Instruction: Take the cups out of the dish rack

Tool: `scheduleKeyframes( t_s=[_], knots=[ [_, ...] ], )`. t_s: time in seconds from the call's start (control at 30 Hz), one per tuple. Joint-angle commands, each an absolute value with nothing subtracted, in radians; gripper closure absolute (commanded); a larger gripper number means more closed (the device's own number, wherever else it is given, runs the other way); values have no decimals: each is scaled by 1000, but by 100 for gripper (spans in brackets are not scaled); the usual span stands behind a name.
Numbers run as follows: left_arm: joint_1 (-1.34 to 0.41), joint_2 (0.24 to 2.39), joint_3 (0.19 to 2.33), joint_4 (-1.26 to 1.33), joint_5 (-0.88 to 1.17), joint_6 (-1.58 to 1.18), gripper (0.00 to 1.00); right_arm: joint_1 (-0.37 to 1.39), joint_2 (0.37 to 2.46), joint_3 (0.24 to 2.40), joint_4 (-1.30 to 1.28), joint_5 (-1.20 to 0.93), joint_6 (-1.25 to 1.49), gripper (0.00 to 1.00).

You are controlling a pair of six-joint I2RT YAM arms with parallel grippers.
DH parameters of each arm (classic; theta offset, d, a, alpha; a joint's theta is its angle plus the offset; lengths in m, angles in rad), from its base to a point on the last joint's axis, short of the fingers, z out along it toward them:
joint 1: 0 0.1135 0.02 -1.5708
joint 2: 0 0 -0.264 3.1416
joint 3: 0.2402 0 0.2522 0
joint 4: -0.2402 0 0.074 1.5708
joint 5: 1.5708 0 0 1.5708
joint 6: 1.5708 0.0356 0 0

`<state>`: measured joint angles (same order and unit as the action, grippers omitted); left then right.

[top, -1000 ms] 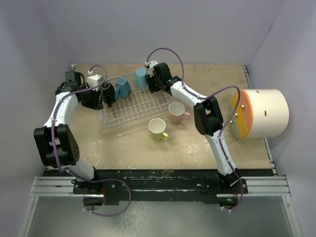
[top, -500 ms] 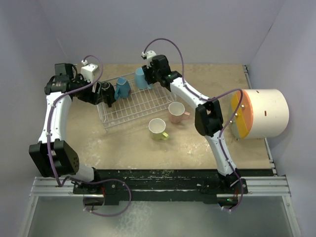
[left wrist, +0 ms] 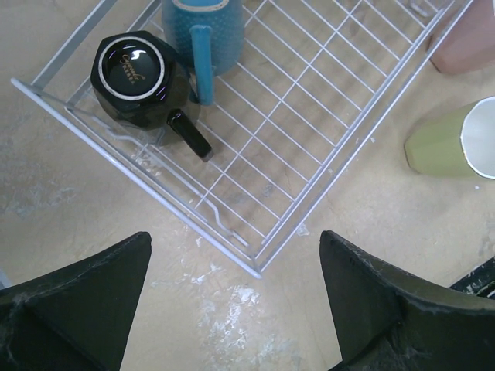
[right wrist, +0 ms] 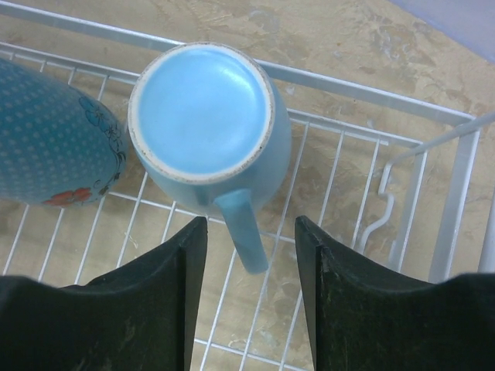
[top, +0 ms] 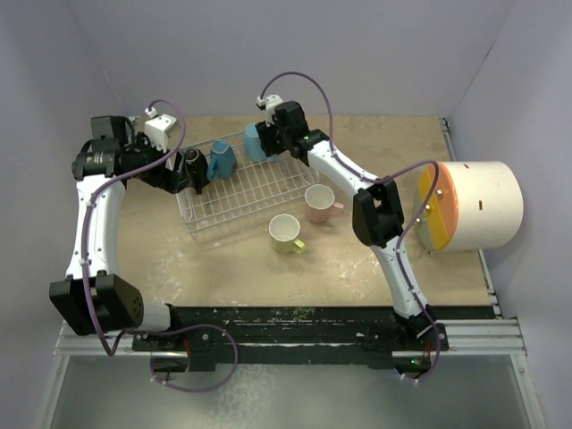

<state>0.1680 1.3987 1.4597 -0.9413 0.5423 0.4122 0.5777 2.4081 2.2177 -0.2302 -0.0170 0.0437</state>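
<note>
Slanted across the desk (top: 223,259) in the top view, long axis from near left to far right: the dish rack (top: 259,192). Inside it, along the far long side, three cups.

- At the left end, the black cup (left wrist: 135,69): mouth down, base up, handle pointing in toward the rack's middle.
- Just beside it, the dotted blue cup (left wrist: 205,27): handle also pointing inward over the grid. Cannot tell which end is up.
- Near the far right end, the light blue cup (right wrist: 201,108): base up, handle pointing toward the bottom of the right wrist view.

Outside the rack, mouth up on the desk beside its near long side: the pink cup (top: 317,201) and the yellow-green cup (top: 284,231). Near each other, not touching, handles toward the right of the top view.

As for the left fingers (left wrist: 77,301): spread wide, gripping nothing, touching nothing, hovering over bare desk just outside a corner of the rack.

As for the right fingers (right wrist: 139,309): parted partway, one on each side of the light blue cup's handle. A narrow gap on both sides, so no grip on it.
</note>
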Motion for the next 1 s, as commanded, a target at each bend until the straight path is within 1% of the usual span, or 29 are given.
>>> scheduleKeyframes(
  t_s=[0.0,0.1,0.23,0.33,0.37,0.43,0.5,0.57,0.67,0.77,0.83,0.9,0.97],
  knots=[
    [169,1345,1490,-944,612,433,7,580,2394,2228,-213,-12,55,49],
    [169,1340,1485,-946,620,438,7,579,2402,2228,-200,-14,62,53],
    [168,1329,1471,-936,625,453,6,580,2398,2211,-158,-15,67,62],
    [169,1319,1455,-916,630,458,3,581,2398,2208,-152,-26,68,64],
    [169,1316,1456,-914,632,459,3,581,2399,2207,-151,-32,69,62],
    [169,1315,1456,-914,637,458,2,580,2401,2201,-146,-45,68,56],
    [169,1314,1459,-915,639,457,2,580,2402,2185,-139,-51,69,52],
    [169,1311,1460,-917,644,457,2,580,2403,2165,-125,-61,70,50],
    [168,1311,1464,-914,643,456,2,580,2415,2157,-121,-69,73,50],
    [168,1314,1464,-911,639,456,2,580,2423,2161,-113,-75,76,55],
    [168,1314,1461,-912,636,458,2,579,2423,2161,-106,-84,84,61],
    [169,1311,1452,-911,635,463,2,580,2417,2161,-96,-93,90,72],
    [169,1305,1434,-900,632,474,1,581,2401,2153,-77,-102,92,90]
  ],
)
